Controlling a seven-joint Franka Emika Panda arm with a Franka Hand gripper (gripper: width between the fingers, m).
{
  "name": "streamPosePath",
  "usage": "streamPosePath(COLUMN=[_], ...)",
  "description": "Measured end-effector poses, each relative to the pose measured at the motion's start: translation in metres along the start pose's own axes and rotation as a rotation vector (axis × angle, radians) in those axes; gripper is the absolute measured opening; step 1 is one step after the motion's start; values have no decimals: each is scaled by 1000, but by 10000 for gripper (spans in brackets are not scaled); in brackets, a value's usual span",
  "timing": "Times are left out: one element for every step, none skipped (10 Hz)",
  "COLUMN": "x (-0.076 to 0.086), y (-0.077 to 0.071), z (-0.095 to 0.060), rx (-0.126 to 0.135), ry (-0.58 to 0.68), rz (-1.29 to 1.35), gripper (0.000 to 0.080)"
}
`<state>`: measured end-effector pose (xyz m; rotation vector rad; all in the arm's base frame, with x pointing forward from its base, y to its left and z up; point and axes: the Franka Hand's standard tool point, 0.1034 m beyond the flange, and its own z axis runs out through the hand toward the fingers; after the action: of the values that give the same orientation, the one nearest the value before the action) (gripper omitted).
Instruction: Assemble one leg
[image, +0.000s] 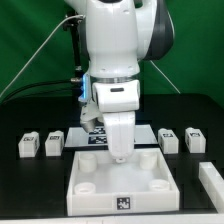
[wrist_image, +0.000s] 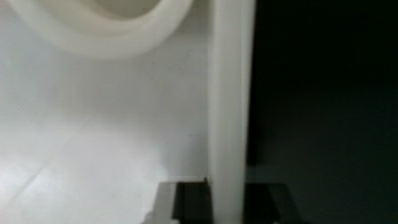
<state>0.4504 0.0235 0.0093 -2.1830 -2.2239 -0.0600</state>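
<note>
Several legs stand apart on the black table in the exterior view: small white tagged blocks, two on the left (image: 28, 145) (image: 55, 143) and two on the right (image: 168, 139) (image: 195, 140). None is held. My gripper (image: 120, 152) is low at the back edge of the large white square panel (image: 150, 185). In the wrist view my gripper (wrist_image: 230, 203) straddles the panel's upright rim (wrist_image: 228, 100), with a dark finger pressed against each side of it. One round corner socket (wrist_image: 125, 25) shows on the panel's face. No leg shows in the wrist view.
The marker board (image: 96, 138) lies behind the panel, partly hidden by the arm. A white piece (image: 212, 180) sits at the exterior view's right edge. Black table (wrist_image: 329, 110) lies beyond the rim. A green backdrop stands behind.
</note>
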Motion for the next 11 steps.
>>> streamPosePath(x=[13, 25, 37, 45, 45, 45, 45, 45, 44, 44, 44], y=[11, 24, 34, 40, 40, 41, 41, 41, 41, 41, 41], z=[0, 1, 1, 2, 2, 2, 2, 2, 2, 2, 2], rx=[-12, -26, -38, -41, -27, -7, 9, 9, 9, 10, 10], ry=[8, 15, 20, 21, 14, 8, 1, 0, 0, 0, 0], rz=[20, 32, 44, 49, 51, 48, 36, 34, 35, 36, 36], gripper=[58, 58, 58, 58, 59, 59, 59, 59, 59, 59, 276])
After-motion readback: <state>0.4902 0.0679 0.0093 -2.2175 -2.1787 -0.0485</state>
